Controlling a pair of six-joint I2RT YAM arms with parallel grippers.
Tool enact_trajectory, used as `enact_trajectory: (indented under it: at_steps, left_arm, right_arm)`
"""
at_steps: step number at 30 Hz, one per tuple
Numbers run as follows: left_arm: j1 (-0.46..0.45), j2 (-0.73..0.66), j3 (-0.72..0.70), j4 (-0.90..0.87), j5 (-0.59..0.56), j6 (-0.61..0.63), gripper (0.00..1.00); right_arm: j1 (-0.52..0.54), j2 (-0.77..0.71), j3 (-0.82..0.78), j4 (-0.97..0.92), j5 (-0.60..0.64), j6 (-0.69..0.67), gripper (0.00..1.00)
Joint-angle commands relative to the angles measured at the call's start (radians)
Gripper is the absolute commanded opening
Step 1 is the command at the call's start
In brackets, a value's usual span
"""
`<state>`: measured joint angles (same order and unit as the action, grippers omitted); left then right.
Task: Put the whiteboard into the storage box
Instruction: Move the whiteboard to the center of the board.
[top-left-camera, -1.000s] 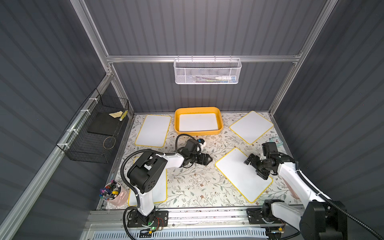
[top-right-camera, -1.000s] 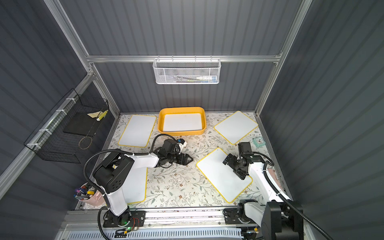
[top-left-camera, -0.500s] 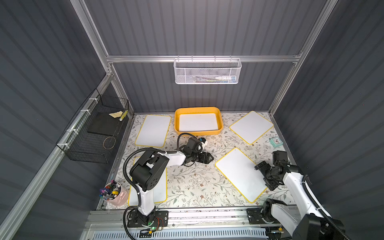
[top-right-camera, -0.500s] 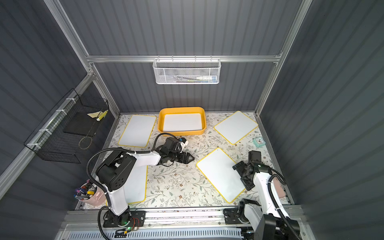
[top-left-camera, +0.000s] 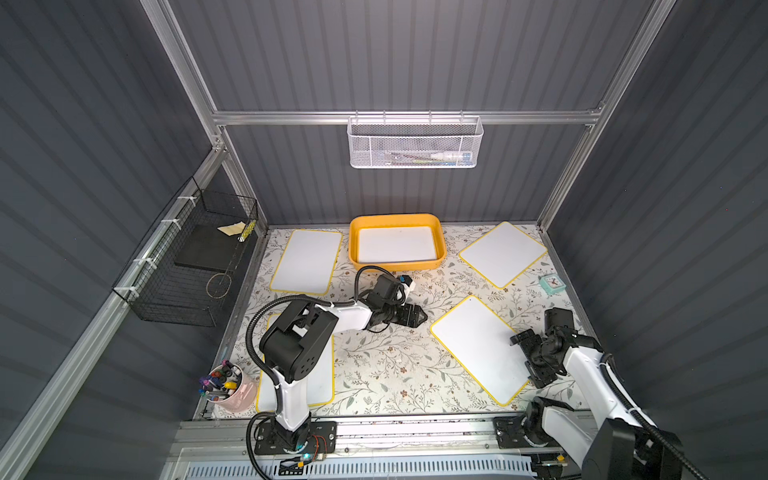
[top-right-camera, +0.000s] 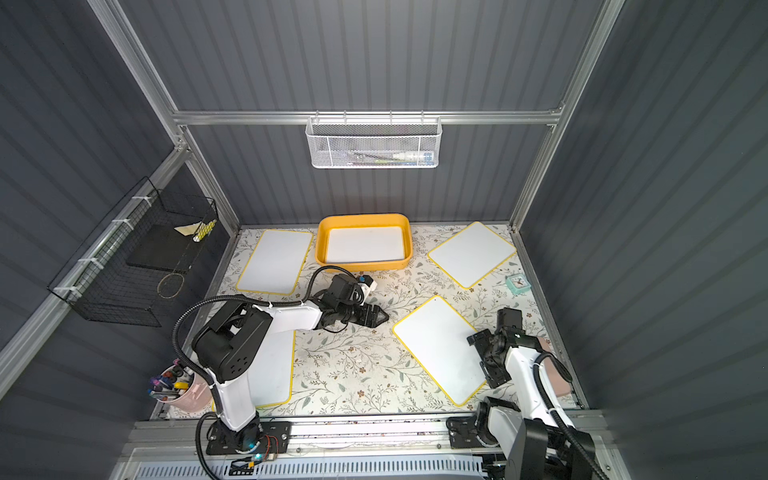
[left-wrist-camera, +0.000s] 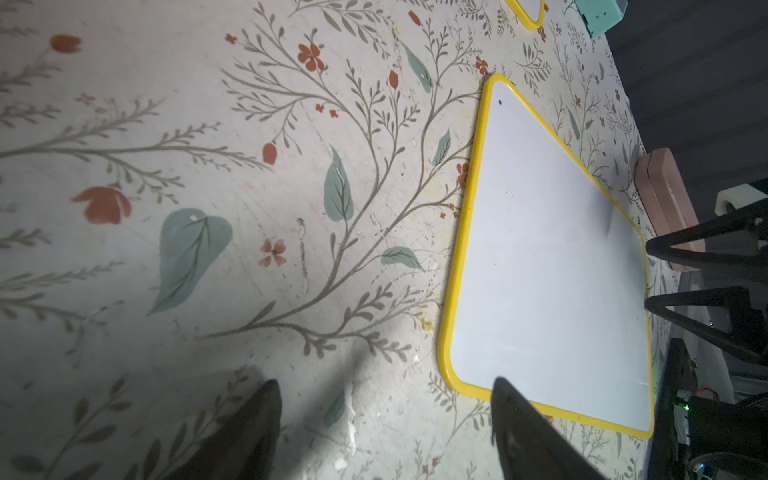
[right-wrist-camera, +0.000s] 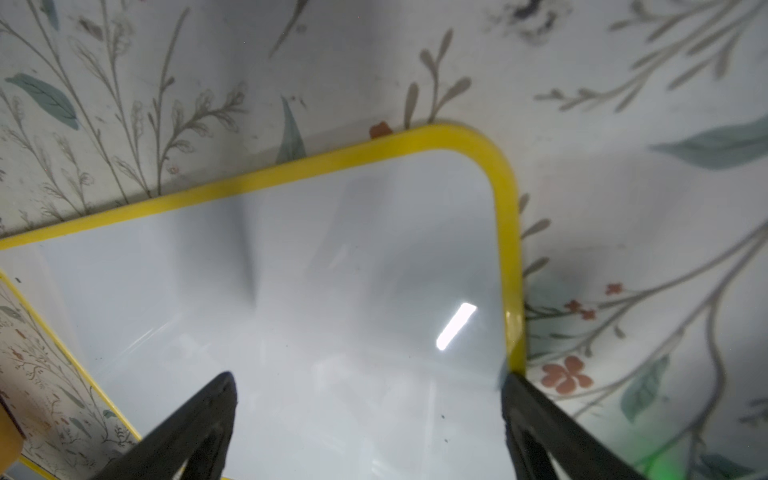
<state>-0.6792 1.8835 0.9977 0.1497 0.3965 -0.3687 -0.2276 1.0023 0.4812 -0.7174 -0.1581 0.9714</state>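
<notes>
Floral counter (top-left-camera: 374, 365) in a grey booth. Box (top-left-camera: 397, 263) at back centre, a board (top-left-camera: 397, 244) lying inside. Whiteboard (top-left-camera: 478, 345) flat on counter, front right, well apart from box. Right claw (top-left-camera: 527, 358) spread wide over its right edge, grasping nothing. Left claw (top-left-camera: 419, 318) released, near its left corner.

The right gripper (right-wrist-camera: 368, 377) has its jaws wide apart. One finger (right-wrist-camera: 195, 428) is over the whiteboard (right-wrist-camera: 332, 257); the other sits at its yellow frame (right-wrist-camera: 510, 249), just short of a rounded corner. The floral table cover (right-wrist-camera: 623, 124) lies beyond the frame. Contact cannot be confirmed.
</notes>
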Motion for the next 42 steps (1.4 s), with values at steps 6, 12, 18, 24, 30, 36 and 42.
enact_trajectory:
  at_steps: [6,12,18,24,30,36,42]
  left_arm:
    - [-0.002,-0.03,-0.008,-0.066,-0.023,0.029,0.8]
    - [-0.002,-0.033,-0.008,-0.076,-0.026,0.031,0.8]
    - [-0.002,-0.041,-0.016,-0.065,-0.03,0.023,0.8]
    - [-0.002,-0.05,-0.023,-0.068,-0.029,0.026,0.8]
    - [-0.002,-0.06,-0.031,-0.073,-0.039,0.029,0.8]
    - [-0.002,-0.05,-0.027,-0.067,-0.033,0.021,0.8]
    - [-0.002,-0.04,-0.017,-0.074,-0.038,0.027,0.8]
  right_arm:
    - [0.005,-0.007,-0.083,0.064,-0.021,0.087,0.99]
    - [0.009,-0.011,-0.035,-0.015,0.05,0.068,0.99]
    - [0.008,-0.091,-0.003,-0.143,0.214,0.103,0.99]
    - [0.004,-0.044,-0.035,-0.074,0.169,0.118,0.98]
    - [0.009,0.052,-0.062,0.049,0.058,0.114,0.98]
    - [0.069,0.138,-0.015,0.138,-0.01,0.077,0.99]
    - [0.125,0.268,0.062,0.198,-0.059,-0.002,0.99]
